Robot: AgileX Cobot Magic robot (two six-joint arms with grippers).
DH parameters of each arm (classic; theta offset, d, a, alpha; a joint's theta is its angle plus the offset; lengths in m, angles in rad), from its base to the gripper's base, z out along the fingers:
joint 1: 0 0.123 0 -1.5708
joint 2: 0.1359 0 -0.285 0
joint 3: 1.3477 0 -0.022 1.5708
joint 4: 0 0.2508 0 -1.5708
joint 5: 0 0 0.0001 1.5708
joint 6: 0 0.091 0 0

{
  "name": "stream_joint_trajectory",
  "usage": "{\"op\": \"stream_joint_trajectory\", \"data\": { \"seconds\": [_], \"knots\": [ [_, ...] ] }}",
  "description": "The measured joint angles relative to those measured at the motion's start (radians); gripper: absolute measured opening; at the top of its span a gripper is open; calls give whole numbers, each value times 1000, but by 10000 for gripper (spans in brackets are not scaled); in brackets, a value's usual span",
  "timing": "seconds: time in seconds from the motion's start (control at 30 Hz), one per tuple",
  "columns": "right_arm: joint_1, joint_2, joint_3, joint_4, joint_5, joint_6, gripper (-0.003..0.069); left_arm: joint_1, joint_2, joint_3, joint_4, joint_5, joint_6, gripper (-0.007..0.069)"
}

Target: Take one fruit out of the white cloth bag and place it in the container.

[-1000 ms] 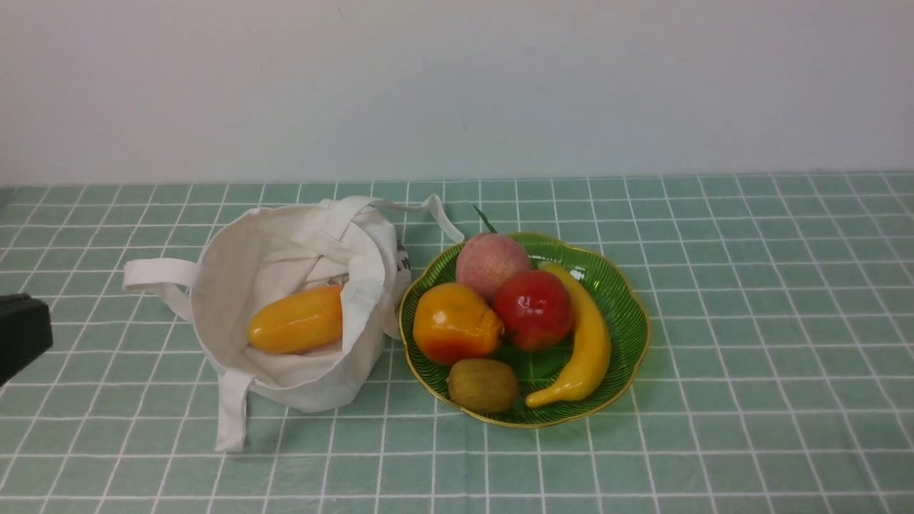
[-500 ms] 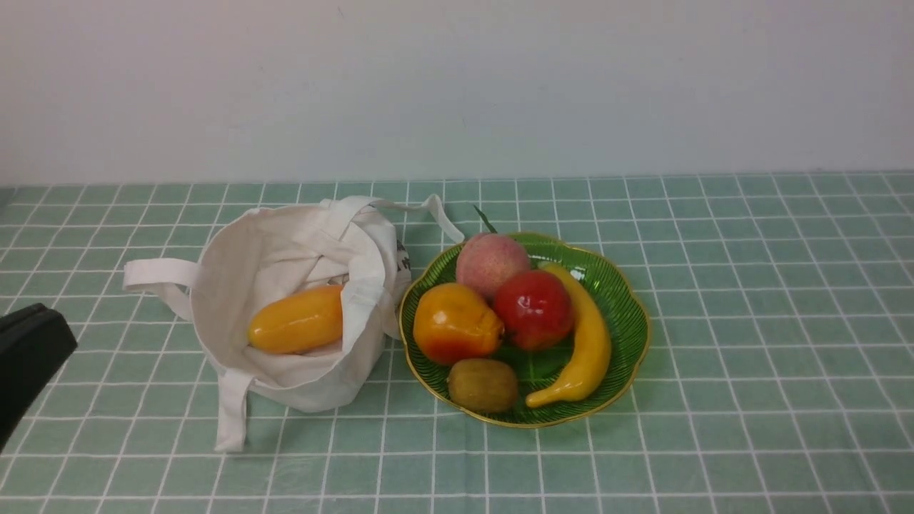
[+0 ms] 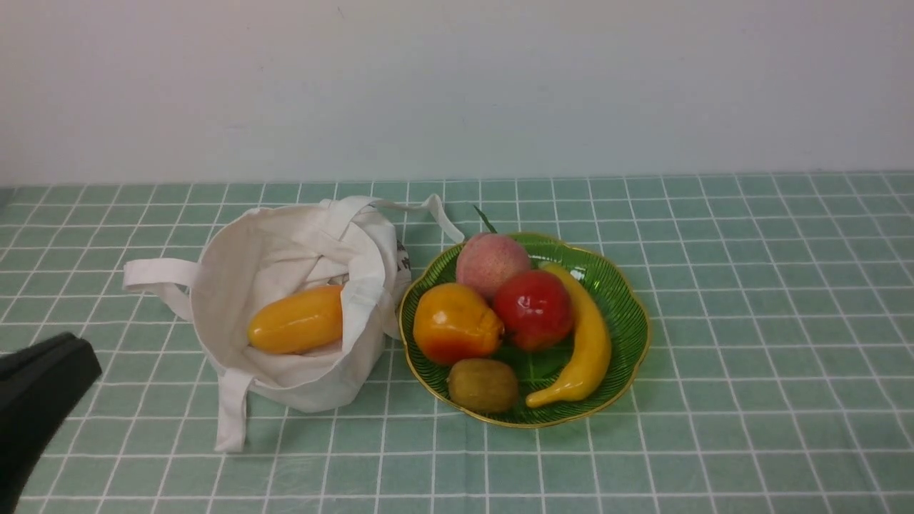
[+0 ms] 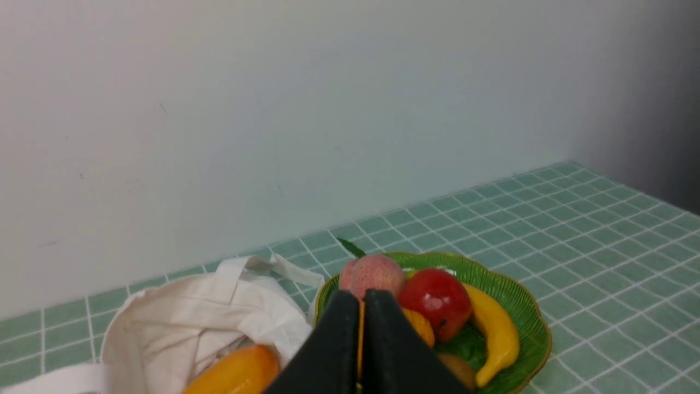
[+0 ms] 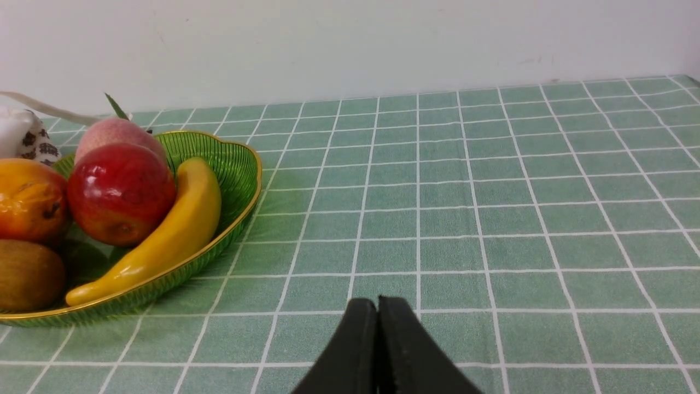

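The fruit [image 3: 455, 323], plump and orange-yellow with a red blush, lies in the green container [image 3: 628, 307], at its left side. The white cloth bag [image 3: 250, 264] stands open just left of the dish. My left gripper [image 3: 77, 351] is shut and empty, high at the table's left, apart from the bag. In the left wrist view its fingertips [image 4: 358, 296] partly cover the fruit [image 4: 420, 324]. My right gripper [image 5: 377, 302] is shut and empty over bare cloth, to the right of the container [image 5: 246, 180]; the front view does not show it.
A longer yellow-orange oblong fruit [image 3: 296, 320] lies inside the bag. The dish also holds a peach [image 3: 489, 260], a red apple [image 3: 533, 308], a banana [image 3: 589, 343] and a kiwi [image 3: 483, 385]. A white wall closes the table's far edge.
My left gripper has come further into the front view, moving right and down along the left edge. The fruits, bag and dish have not moved.
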Motion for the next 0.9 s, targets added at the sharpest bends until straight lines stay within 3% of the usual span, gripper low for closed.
{"op": "stream_joint_trajectory", "data": {
  "seconds": [0.27,0.7,0.9],
  "knots": [
    [0,0,0,0,0,0,-12,30,-67,136,-6,18,18,-8],
    [0,0,0,0,0,0,-12,410,-198,323,-94,16,10,-8],
    [0,0,0,0,0,0,-12,508,-285,400,-95,18,8,-8]
  ]
}}
